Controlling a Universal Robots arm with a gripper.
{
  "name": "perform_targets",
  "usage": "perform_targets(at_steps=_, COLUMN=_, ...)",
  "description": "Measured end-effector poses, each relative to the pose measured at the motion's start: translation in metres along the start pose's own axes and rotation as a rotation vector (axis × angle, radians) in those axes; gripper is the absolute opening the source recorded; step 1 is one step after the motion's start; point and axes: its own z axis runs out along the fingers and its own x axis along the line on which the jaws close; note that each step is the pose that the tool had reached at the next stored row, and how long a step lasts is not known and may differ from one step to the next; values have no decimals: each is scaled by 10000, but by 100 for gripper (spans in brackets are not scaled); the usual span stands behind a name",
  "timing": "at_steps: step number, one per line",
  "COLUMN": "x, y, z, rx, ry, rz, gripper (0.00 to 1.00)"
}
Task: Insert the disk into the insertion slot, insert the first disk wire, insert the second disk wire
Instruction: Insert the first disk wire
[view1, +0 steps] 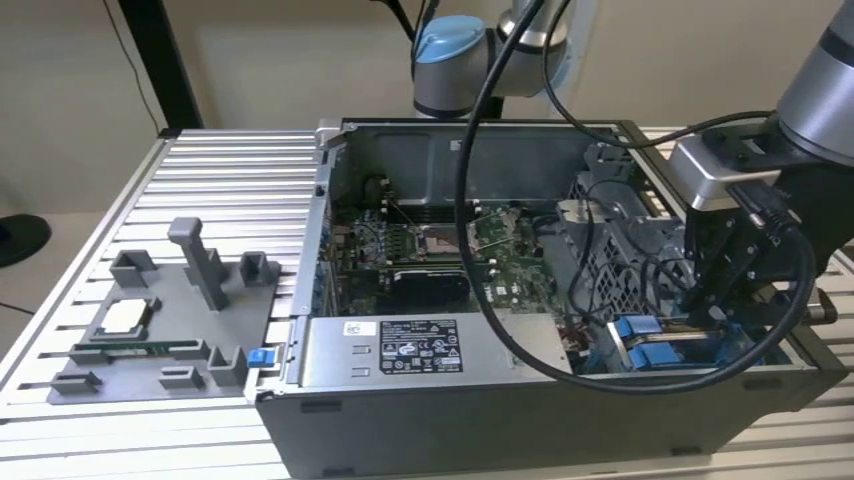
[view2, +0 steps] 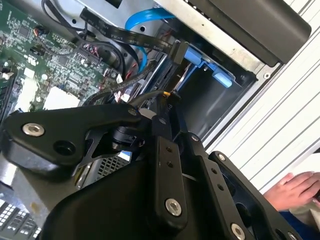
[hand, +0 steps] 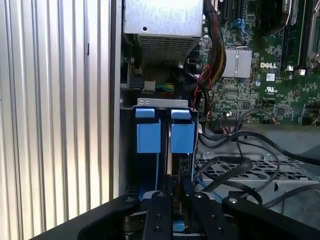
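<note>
The end effector (hand: 175, 192) hangs low inside the open computer case (view1: 534, 420), at its corner on the exterior view's right; whether it is clenched or released cannot be told. Just beyond it the disk (hand: 182, 135), blue carrier showing, stands on edge in the insertion slot (hand: 162, 103). Black wires (hand: 240, 164) loop beside the slot. The case rests on the slatted bench (view1: 227, 190).

The ribbed tabletop (view1: 227, 180) is showing a dull brushed-metal sheen, the moulded parts tray (view1: 147, 372) is looking like matt grey plastic, and the insertion slot's (hand: 162, 103) blue tabs (hand: 148, 136) are gleaming as smooth plastic.
</note>
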Motion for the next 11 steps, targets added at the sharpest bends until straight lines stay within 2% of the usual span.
perform_targets(at_steps=6, x=-36, y=-58, z=31, rx=157, ry=-2, rz=-6, gripper=0)
perform_targets(at_steps=11, x=-83, y=-62, z=50, rx=175, ry=0, rz=0, gripper=0)
